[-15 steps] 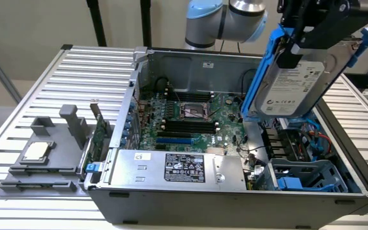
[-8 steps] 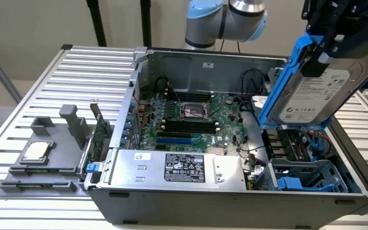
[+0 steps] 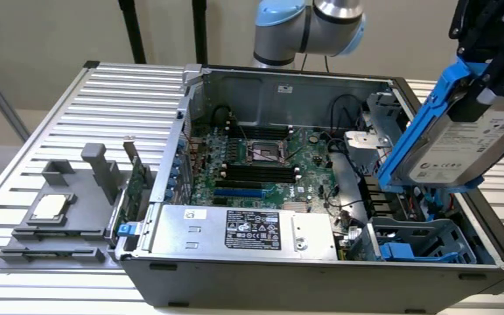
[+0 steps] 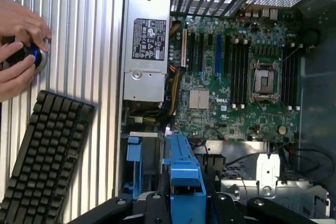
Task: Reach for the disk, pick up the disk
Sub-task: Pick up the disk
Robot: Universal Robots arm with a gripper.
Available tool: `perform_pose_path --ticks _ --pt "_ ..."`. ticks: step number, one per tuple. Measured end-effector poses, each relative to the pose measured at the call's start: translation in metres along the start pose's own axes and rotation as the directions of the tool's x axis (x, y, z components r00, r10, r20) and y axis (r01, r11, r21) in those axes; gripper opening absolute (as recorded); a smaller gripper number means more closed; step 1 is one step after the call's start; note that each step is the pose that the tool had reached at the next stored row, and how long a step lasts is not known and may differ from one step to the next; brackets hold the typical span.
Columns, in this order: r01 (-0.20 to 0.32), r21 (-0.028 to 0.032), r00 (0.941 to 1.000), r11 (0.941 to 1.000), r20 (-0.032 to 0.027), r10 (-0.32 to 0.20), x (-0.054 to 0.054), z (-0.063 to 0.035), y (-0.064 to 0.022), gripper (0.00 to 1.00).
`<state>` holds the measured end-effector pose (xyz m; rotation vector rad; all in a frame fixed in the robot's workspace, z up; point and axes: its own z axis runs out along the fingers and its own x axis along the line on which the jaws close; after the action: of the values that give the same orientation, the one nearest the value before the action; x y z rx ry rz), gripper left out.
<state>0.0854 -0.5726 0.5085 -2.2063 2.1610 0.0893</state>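
The disk, a silver-grey drive with a white label in bright blue rails, hangs tilted in the air above the open computer case's drive corner, at the exterior view's right. My gripper comes down from above and is shut on its upper end. In the wrist view the disk's blue rail sticks out from between my black fingers, with the case's inside beyond it.
The open case lies on a slatted metal table, showing the motherboard, a silver power supply and a blue drive cage. A grey tray holds a small chip. A person's hands and a black keyboard lie beside the case.
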Motion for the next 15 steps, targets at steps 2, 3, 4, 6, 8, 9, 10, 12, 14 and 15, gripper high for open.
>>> perform_pose_path --ticks 2,3,4,6,8,9,10,12,14,15 --pt "0.0 -0.0001 1.0 1.0 0.0 0.0 0.006 -0.0004 -0.0042 0.33" --pt "0.0 -0.0001 1.0 1.0 -0.0001 0.0 0.009 -0.0007 -0.0061 0.33" --pt "0.0 -0.0001 1.0 1.0 -0.0001 0.0 0.012 -0.001 -0.008 0.33" --pt "0.0 -0.0001 1.0 1.0 -0.0001 0.0 0.018 -0.0014 -0.011 0.33" --pt "0.0 0.0 1.0 1.0 0.0 0.0 0.021 -0.0014 -0.0131 0.33" --pt "0.0 -0.0001 1.0 1.0 -0.0001 0.0 0.021 -0.0014 -0.0131 0.33" --pt "0.0 0.0 1.0 1.0 0.0001 0.0 0.021 -0.0014 -0.0131 0.33" --pt "0.0 -0.0001 1.0 1.0 0.0 0.0 0.02 -0.0014 -0.0131 0.33" --pt "0.0 -0.0001 1.0 1.0 0.0 0.0 0.021 -0.0014 -0.0131 0.33" --pt "0.0 -0.0002 1.0 1.0 -0.0001 0.0 0.021 -0.0015 -0.0131 0.33"
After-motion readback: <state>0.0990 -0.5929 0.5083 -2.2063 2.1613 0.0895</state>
